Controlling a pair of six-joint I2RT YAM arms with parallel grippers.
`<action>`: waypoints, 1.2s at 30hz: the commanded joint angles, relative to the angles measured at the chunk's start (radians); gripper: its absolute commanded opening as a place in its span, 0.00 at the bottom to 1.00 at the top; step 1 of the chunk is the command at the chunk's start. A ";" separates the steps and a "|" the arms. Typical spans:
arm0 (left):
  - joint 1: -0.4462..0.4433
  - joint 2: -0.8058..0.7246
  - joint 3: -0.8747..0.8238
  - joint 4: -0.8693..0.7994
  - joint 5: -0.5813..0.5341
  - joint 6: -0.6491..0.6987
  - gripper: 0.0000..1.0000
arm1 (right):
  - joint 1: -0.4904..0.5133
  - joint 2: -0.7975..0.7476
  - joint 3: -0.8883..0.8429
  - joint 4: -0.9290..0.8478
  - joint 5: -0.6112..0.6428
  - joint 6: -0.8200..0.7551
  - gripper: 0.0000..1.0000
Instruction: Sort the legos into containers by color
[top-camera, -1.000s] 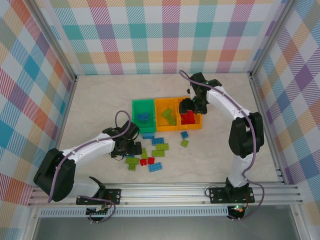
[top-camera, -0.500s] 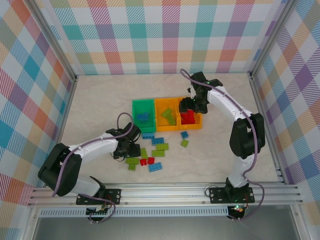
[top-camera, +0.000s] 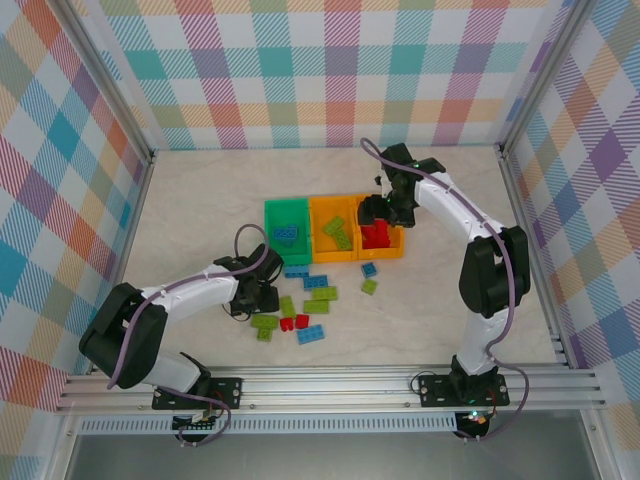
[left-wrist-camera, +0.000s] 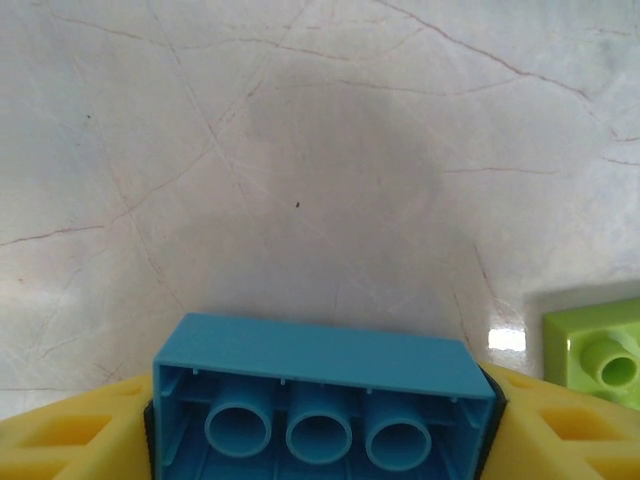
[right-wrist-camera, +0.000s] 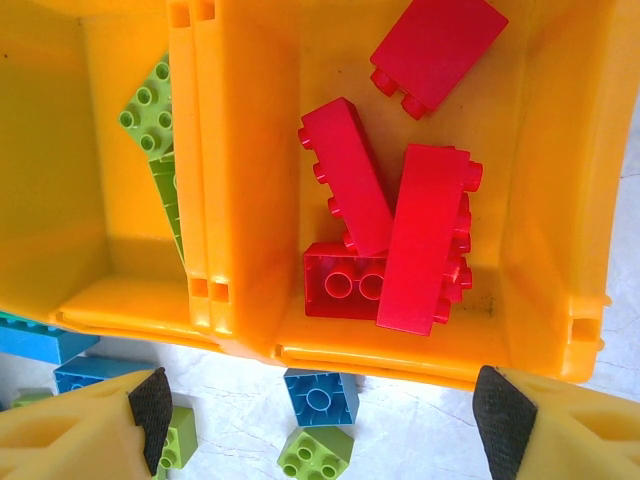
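The left fingers (left-wrist-camera: 70, 435) are low over the table (left-wrist-camera: 300, 150), closed on a blue lego (left-wrist-camera: 322, 390); its hollow underside with three round tubes faces the left wrist camera, and the dark pads meet its two short ends; a lime green lego (left-wrist-camera: 600, 355) lies on the table just beside it, at the right of that view; seen from above, this arm reaches in from the left to the near left edge of the loose legos (top-camera: 305, 300), a scatter of blue, lime green and red bricks on the table in front of the containers; the three bins stand side by side in a row, touching, the green bin (top-camera: 285, 208) on the left with blue bricks (top-camera: 288, 236) inside, the middle orange bin (right-wrist-camera: 60, 200) holding lime green bricks (right-wrist-camera: 150, 120), and the right orange bin (right-wrist-camera: 540, 200) holding several red bricks (right-wrist-camera: 425, 240) piled across one another; the right fingers (right-wrist-camera: 70, 430) hang over the right orange bin, spread wide with nothing between them; below the near wall of that bin, on the table, lie a small blue brick (right-wrist-camera: 318, 397) and, just beside it, a small lime green one (right-wrist-camera: 315, 450).
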 joint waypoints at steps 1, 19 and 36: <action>-0.009 -0.040 0.048 -0.063 -0.067 -0.037 0.57 | 0.003 -0.037 -0.003 0.001 -0.022 0.006 0.80; 0.098 0.271 0.694 -0.069 -0.067 0.173 0.58 | 0.046 -0.260 -0.297 0.121 0.005 0.045 0.79; 0.140 0.473 0.864 -0.082 0.059 0.127 0.90 | 0.188 -0.418 -0.553 0.192 -0.010 0.038 0.79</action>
